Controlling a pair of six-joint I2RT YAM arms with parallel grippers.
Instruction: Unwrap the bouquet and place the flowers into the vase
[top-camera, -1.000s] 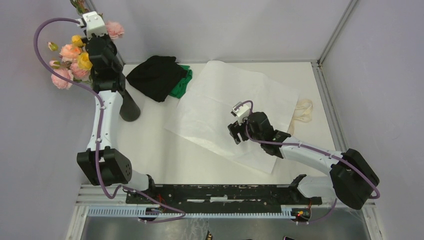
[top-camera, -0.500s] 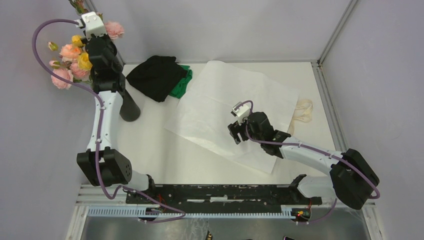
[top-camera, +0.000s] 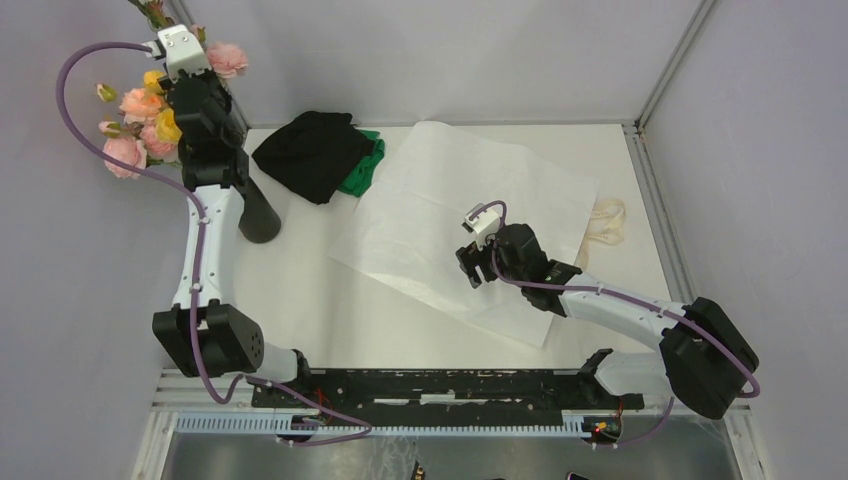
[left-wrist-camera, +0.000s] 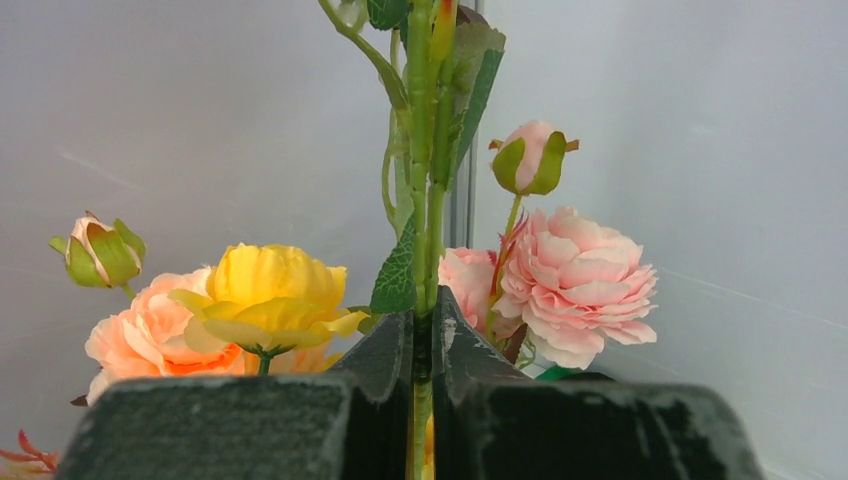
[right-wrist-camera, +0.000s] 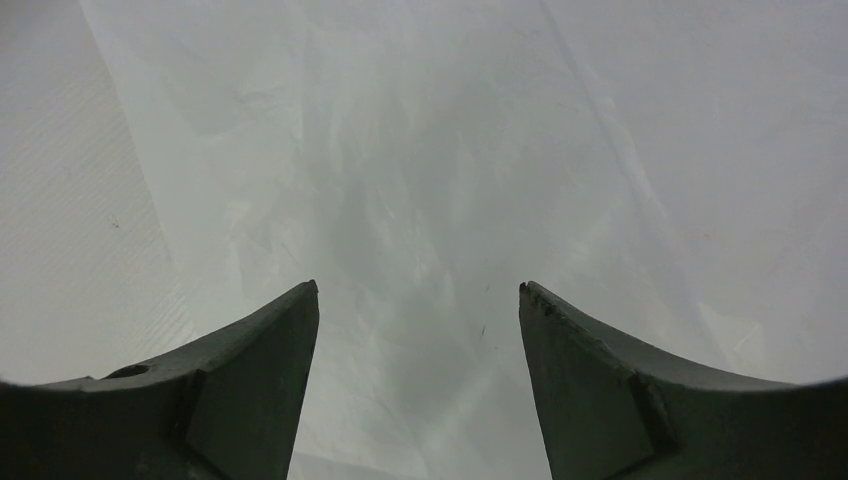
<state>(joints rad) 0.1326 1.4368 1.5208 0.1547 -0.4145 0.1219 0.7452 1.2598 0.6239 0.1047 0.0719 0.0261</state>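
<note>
The flowers (top-camera: 140, 125), pink, peach and yellow roses on green stems, stand in the vase at the far left, with my left gripper (left-wrist-camera: 421, 322) shut on the stem of one more. Yellow (left-wrist-camera: 268, 292) and pink (left-wrist-camera: 577, 283) blooms fill the left wrist view. The black vase (top-camera: 260, 215) stands upright on the table just below and to the right of the raised left arm, partly hidden by it. The bouquet's white paper sheet (top-camera: 470, 200) lies spread flat mid-table, the cream lace ribbon (top-camera: 608, 222) off its right edge. My right gripper (top-camera: 474, 268) hovers open over the paper (right-wrist-camera: 420, 180), nothing between its fingers.
A black-and-green cloth heap (top-camera: 320, 152) lies at the back, between the vase and the paper. Grey walls close in the table on the left, back and right. A metal frame post (top-camera: 668, 62) rises at the back right corner.
The left arm has shifted slightly left and up with the flower it holds. The right arm has not moved.
</note>
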